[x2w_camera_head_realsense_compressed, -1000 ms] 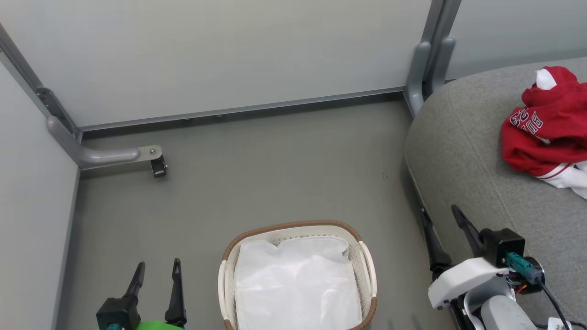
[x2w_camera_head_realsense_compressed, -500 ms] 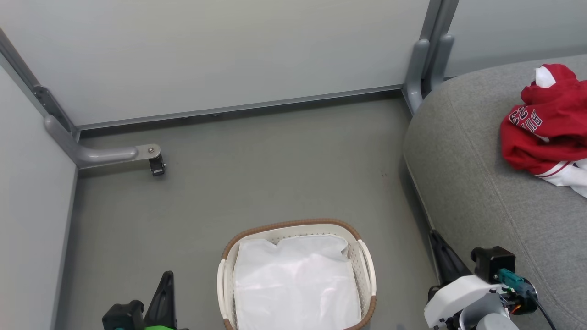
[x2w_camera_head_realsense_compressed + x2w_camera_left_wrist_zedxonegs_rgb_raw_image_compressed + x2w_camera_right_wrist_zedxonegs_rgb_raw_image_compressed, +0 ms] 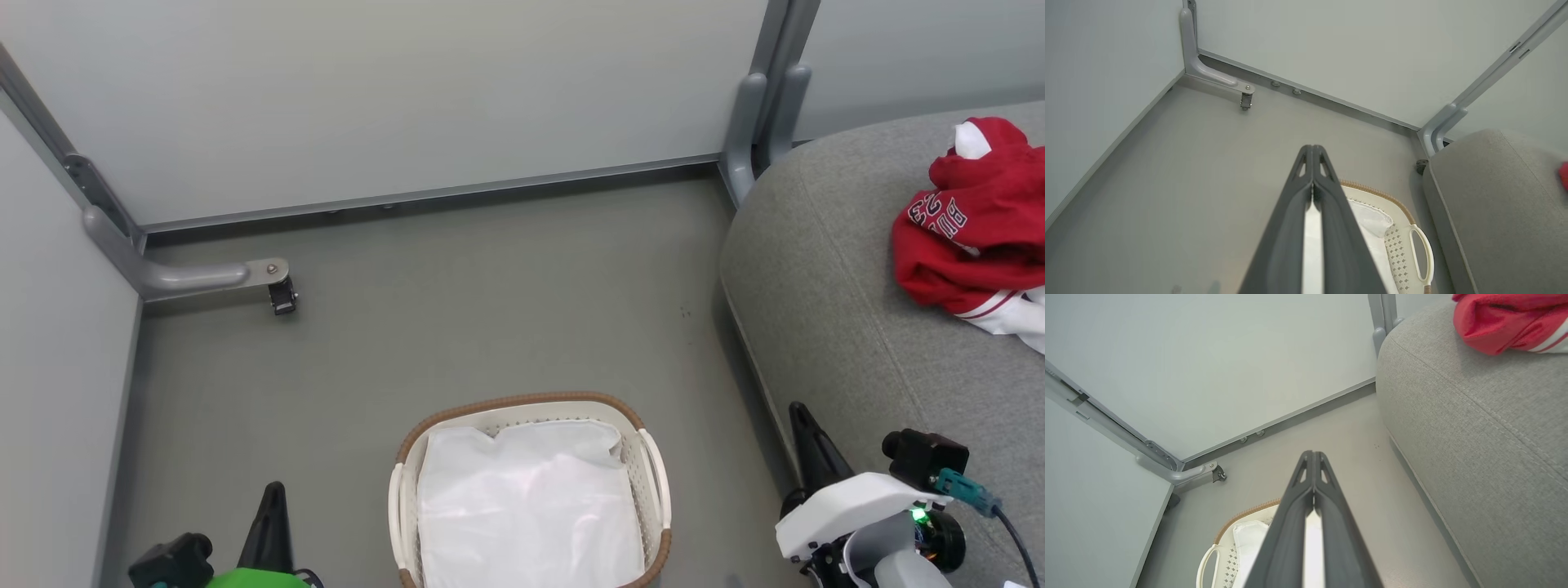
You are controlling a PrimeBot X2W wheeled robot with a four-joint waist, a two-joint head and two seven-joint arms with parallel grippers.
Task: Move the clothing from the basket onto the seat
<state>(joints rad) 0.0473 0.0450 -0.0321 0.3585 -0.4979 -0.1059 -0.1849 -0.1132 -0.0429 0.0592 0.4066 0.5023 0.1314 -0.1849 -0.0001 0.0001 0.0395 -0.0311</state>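
Red-and-white basketball clothing (image 3: 971, 237) lies heaped on the grey fabric seat (image 3: 824, 286), well in from its rounded edge, the cream perforated basket (image 3: 522, 404) holding a white liner (image 3: 531, 506), so the left claw (image 3: 274, 490) and right claw (image 3: 798, 410), both pressed together and empty, best pull clear without snagging either.

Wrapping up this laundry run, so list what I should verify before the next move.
1. Is the clothing lying on the seat: ok.
2. Is the basket free of visible red fabric, with the white liner on top: ok.
3. Is any garment hidden beneath the white liner: cannot tell.
4. Is the left gripper shut with nothing between its fingers: ok.
5. Is the right gripper shut with nothing between its fingers: ok.
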